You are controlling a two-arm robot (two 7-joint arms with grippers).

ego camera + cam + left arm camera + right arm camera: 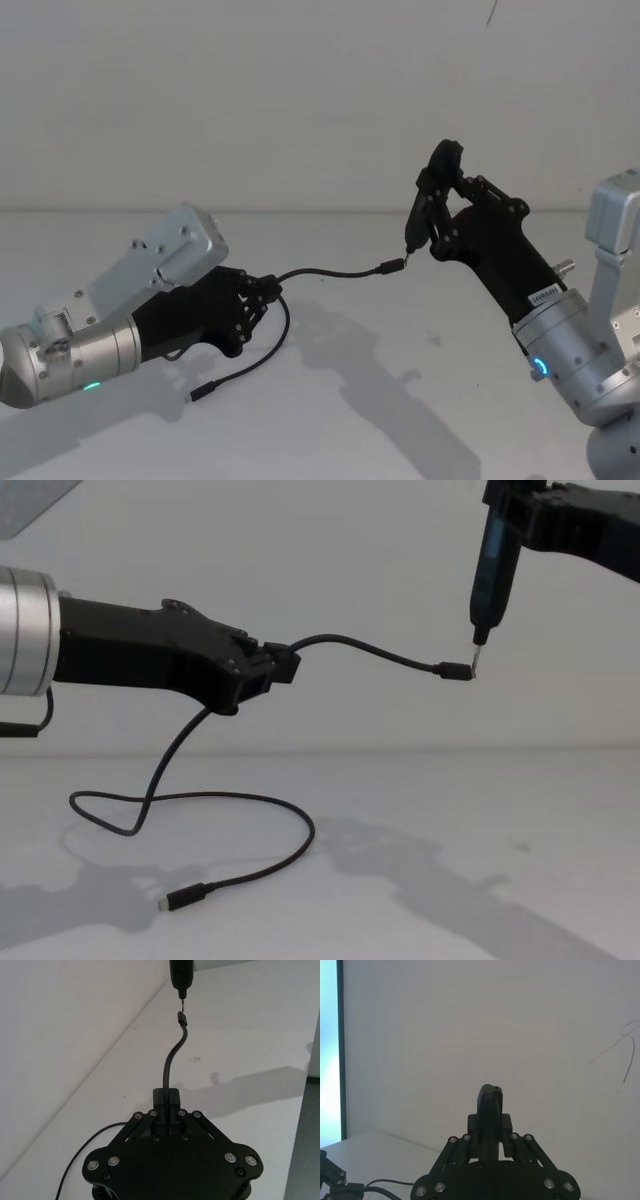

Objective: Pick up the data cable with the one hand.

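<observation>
Left claw (285, 667) is clamped on the cable (370, 651), holding it above the desk (480, 860). From the grip one short run sticks out toward 3 o'clock in the chest view, plug (453, 671) in the air. The rest drops to the desk, loops, and ends in the second plug (186, 897) near 7 o'clock. Right claw (432, 215) is closed on a black pen tool (493, 565), up at 1 o'clock in the chest view. Pen tip (476, 658) is touching or just beside the raised plug.

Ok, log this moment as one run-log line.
left gripper: shut on data cable, lifted | right gripper: shut on pen-shaped tool, tip at raised plug | other plug: on table
</observation>
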